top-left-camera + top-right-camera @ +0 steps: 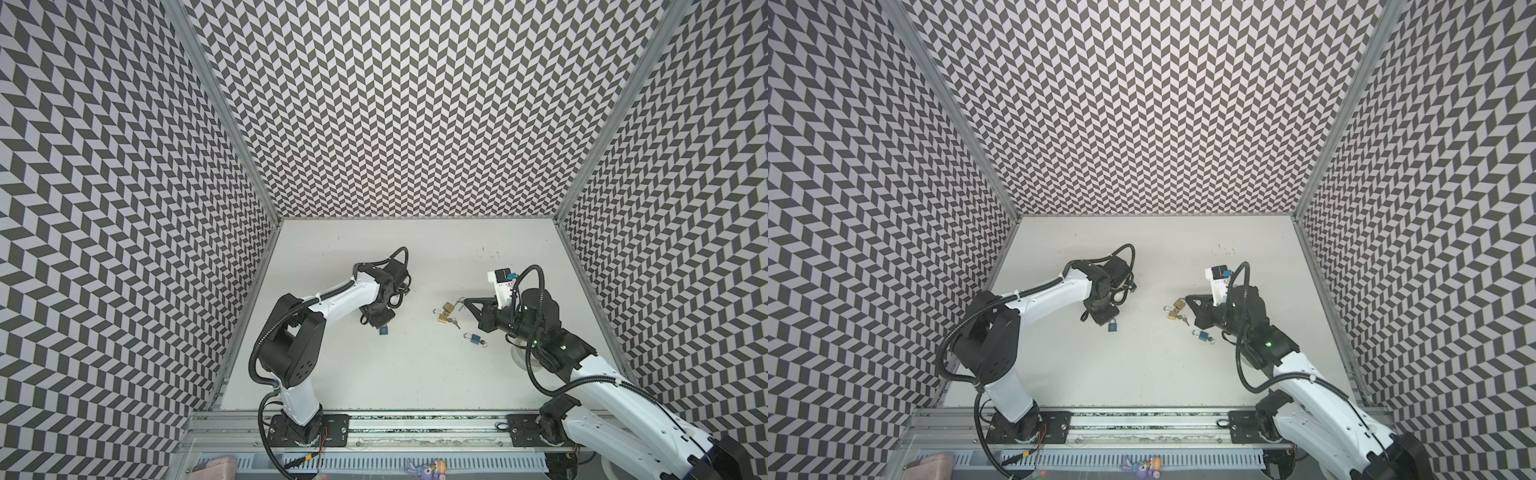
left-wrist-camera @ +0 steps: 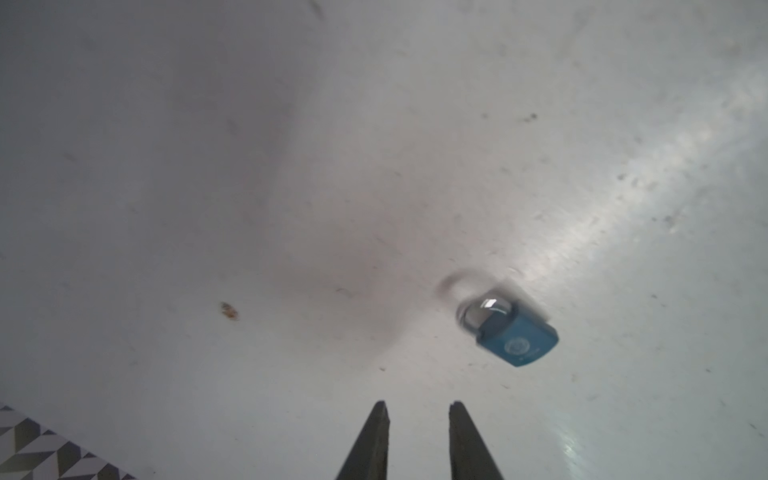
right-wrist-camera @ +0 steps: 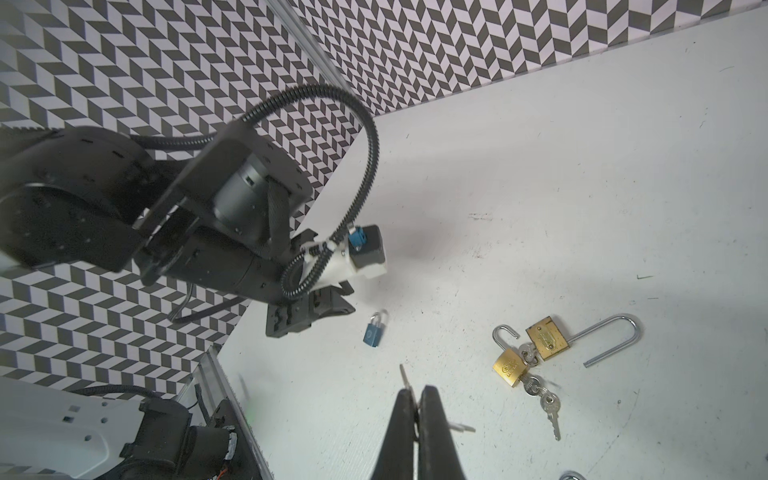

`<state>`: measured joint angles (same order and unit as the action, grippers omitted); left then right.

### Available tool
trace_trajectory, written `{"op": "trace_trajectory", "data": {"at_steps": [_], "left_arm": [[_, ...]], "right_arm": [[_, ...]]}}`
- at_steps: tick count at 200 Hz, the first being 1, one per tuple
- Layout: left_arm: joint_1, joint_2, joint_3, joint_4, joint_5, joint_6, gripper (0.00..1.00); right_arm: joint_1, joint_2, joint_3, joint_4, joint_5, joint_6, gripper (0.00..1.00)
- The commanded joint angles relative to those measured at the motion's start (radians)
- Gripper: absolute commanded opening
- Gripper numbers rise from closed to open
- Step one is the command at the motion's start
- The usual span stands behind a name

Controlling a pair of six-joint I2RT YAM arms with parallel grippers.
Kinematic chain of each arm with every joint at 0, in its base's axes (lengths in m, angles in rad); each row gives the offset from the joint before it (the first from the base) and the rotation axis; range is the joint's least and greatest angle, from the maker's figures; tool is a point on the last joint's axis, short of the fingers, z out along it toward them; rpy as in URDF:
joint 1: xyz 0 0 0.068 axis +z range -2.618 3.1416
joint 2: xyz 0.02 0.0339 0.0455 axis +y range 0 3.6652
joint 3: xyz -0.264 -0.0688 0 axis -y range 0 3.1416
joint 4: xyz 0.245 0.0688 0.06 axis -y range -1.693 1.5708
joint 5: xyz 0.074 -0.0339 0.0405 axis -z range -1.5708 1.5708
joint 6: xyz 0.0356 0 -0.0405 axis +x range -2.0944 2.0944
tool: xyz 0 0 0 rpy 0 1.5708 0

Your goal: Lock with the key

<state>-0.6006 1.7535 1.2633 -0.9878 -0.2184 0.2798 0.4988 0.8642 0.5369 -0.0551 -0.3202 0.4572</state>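
Note:
A small blue padlock (image 2: 515,336) lies flat on the white table, its shackle looking closed and slightly blurred. It also shows in both top views (image 1: 384,330) (image 1: 1112,326) and in the right wrist view (image 3: 373,332). My left gripper (image 2: 419,405) hangs just beside and above this padlock, open by a narrow gap and holding nothing. Over by the brass locks, my right gripper (image 3: 417,390) (image 1: 463,300) is shut on a thin silver key (image 3: 404,378), whose blade sticks out past the fingertips.
Two brass padlocks (image 3: 547,337) (image 3: 508,368) with open shackles and a bunch of keys (image 3: 548,405) lie close to the right gripper. A second blue padlock (image 1: 473,338) with a key in it lies nearer the front. Patterned walls enclose three sides of the table.

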Motion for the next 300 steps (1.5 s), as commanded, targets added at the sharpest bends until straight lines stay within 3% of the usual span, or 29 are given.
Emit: {"op": "trace_trajectory", "data": {"at_steps": [1,46,66,96,124,168,191,210,300], "left_arm": [[0.002,-0.054,0.028,0.048,-0.038,-0.027,0.27],[0.023,-0.163,-0.021,0.154,0.009,-0.079,0.27],[0.064,-0.293,-0.067,0.282,0.153,-0.109,0.35],[0.158,-0.462,-0.163,0.472,0.383,-0.193,0.47],[0.231,-0.556,-0.266,0.603,0.456,-0.293,0.62],[0.366,-0.683,-0.474,0.85,0.662,-0.509,0.74],[0.486,-0.738,-0.607,1.008,0.797,-0.654,0.73],[0.561,-0.734,-0.646,1.029,0.87,-0.669,0.72],[0.606,-0.729,-0.649,0.974,0.848,-0.614,0.75]], "right_arm": [[-0.004,0.009,-0.003,0.047,-0.014,0.008,0.0],[0.021,0.027,0.011,0.035,-0.015,-0.037,0.0],[0.103,0.067,0.023,0.02,0.044,-0.077,0.0],[0.212,0.196,0.066,0.014,0.034,-0.13,0.0],[0.304,0.334,0.114,0.032,0.044,-0.144,0.0],[0.406,0.566,0.222,0.065,0.141,-0.099,0.0],[0.428,0.67,0.269,0.095,0.176,-0.048,0.0],[0.435,0.748,0.308,0.11,0.198,-0.029,0.0],[0.435,0.978,0.467,0.117,0.216,-0.02,0.0]]}}
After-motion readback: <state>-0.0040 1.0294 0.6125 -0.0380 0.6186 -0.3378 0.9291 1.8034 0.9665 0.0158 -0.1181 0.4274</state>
